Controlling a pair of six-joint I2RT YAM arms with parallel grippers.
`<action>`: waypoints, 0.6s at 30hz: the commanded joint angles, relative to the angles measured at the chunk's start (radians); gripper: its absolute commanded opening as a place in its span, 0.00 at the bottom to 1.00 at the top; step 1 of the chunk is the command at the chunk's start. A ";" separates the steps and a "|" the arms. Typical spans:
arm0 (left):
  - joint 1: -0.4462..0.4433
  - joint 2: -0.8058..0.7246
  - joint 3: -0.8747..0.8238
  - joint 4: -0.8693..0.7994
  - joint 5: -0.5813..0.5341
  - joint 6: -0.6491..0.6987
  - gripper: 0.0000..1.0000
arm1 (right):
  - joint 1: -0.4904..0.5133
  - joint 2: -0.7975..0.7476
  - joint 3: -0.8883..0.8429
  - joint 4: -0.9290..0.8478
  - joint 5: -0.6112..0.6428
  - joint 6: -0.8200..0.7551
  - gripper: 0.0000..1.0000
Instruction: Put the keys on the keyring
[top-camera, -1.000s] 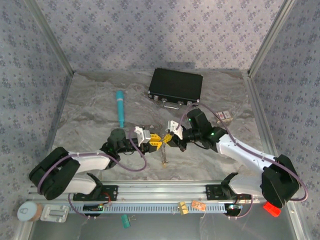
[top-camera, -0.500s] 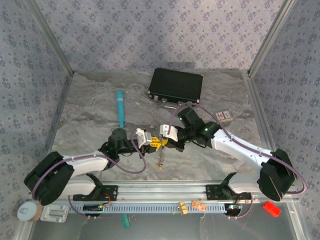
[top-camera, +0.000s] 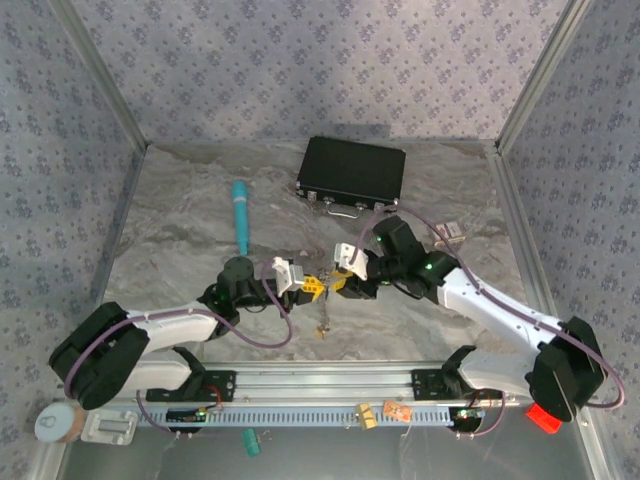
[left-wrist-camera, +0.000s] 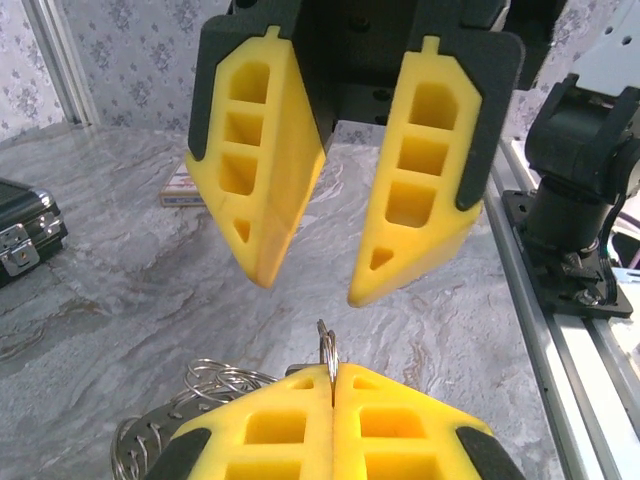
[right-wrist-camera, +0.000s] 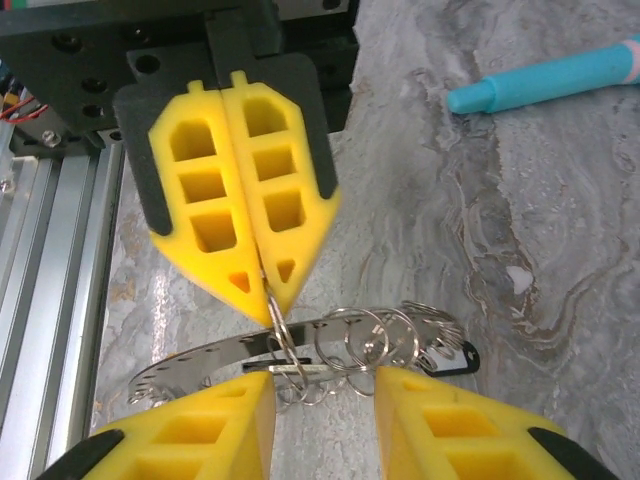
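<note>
"So, where is the keyring (right-wrist-camera: 210, 358)?"
"Between the two pincers, over the near half of the table (top-camera: 180, 250). From the right wrist it reads as a curved metal band with a cluster of small wire loops strung along it."
"And the left pincer (right-wrist-camera: 263, 288)?"
"Closed tight. Its yellow fingers meet, and one small wire loop of the keyring is nipped at the very tips."
"The right pincer (left-wrist-camera: 310, 288)?"
"Partly open, gripping nothing. It faces the left one almost nose to nose. From its own wrist the loops show in the gap between its fingers, but I cannot tell whether they touch either finger."
"The keys (top-camera: 323, 320)?"
"From above, something slim hangs or lies just nearer the front edge than the pincers — too small to say which key it is, or whether it touches the table."
"Anything else about?"
"A teal pen (top-camera: 240, 214) lies off to the left and farther back. A black case (top-camera: 352, 170) sits at the back — shut, with its latches toward the arms."
</note>
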 joint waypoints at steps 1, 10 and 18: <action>-0.011 0.006 -0.008 0.098 0.017 -0.022 0.00 | -0.005 -0.019 -0.038 0.059 -0.037 0.086 0.34; -0.016 -0.002 -0.011 0.096 0.014 -0.019 0.00 | -0.003 0.012 -0.040 0.064 -0.061 0.088 0.24; -0.016 -0.002 -0.005 0.105 0.020 -0.024 0.00 | 0.004 0.059 -0.028 0.030 -0.044 0.068 0.03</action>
